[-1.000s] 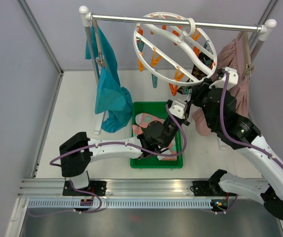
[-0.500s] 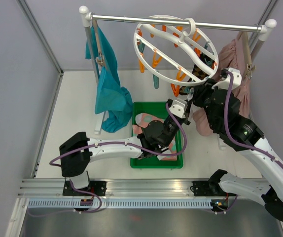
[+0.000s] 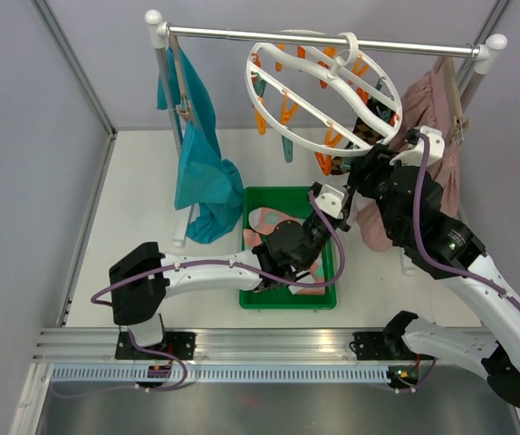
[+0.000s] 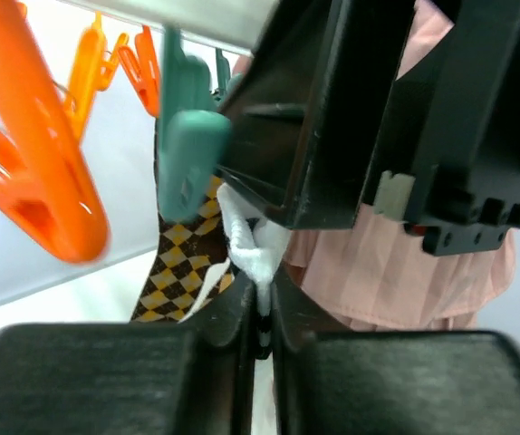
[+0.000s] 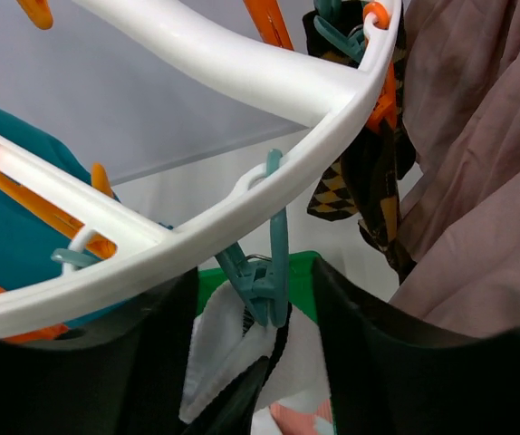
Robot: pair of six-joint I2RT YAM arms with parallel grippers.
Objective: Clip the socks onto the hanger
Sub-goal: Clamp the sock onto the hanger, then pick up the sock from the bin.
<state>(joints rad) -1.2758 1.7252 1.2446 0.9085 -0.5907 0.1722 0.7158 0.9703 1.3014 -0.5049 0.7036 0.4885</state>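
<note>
A white sock (image 4: pixel 242 245) is gripped by the left tool (image 4: pixel 262 313) and held up for clipping (right tool (image 5: pixel 253 299) parted around a teal clip (image 5: pixel 280 245)).

White table (image 3: pixel 124 217), green bin (image 3: pixel 287 301) resting on it near the front middle, clothes rack (image 3: pixel 332 42) standing on it at the back, metal rail (image 3: pixel 269 344) with two arm bases along its near edge.
</note>
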